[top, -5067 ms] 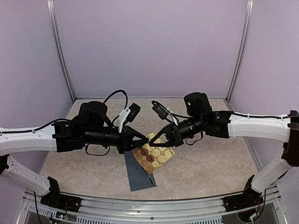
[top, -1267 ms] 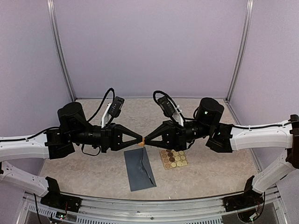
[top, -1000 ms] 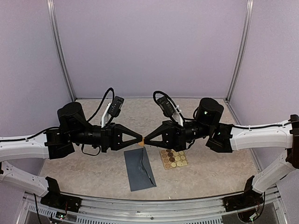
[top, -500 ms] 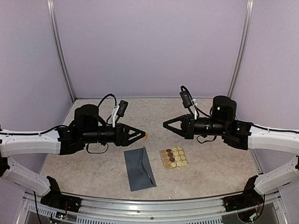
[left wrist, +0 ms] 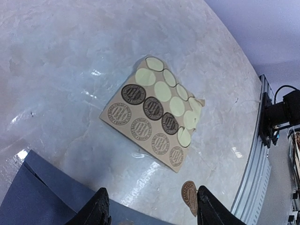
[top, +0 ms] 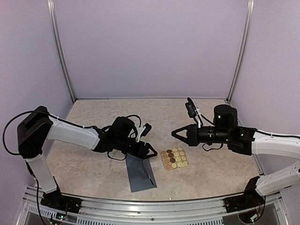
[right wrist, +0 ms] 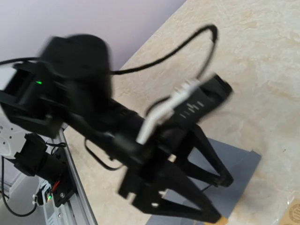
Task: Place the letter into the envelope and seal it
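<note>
The slate-blue envelope [top: 140, 174] lies flat near the table's front, and its corner [left wrist: 33, 199] shows in the left wrist view. My left gripper [top: 149, 154] hovers low over the envelope's upper edge with its jaws open. A round brown sticker [left wrist: 190, 198] clings to the inner side of its right finger [left wrist: 212, 211]. The right wrist view shows this open left gripper [right wrist: 221, 199] above the envelope [right wrist: 241, 161]. My right gripper [top: 175, 132] hangs shut above the table, right of centre, with nothing visible in it. The letter is out of view.
A tan sheet of round gold and brown stickers [top: 174, 158] lies just right of the envelope, with several pale empty spots [left wrist: 161, 91]. A metal rail [left wrist: 257, 159] runs along the table's front edge. Purple walls enclose the back and sides.
The two grippers met tip to tip over a sticker, then parted. My left gripper opened and dropped to the envelope with the sticker on its finger. The right gripper pulled back to the right.
</note>
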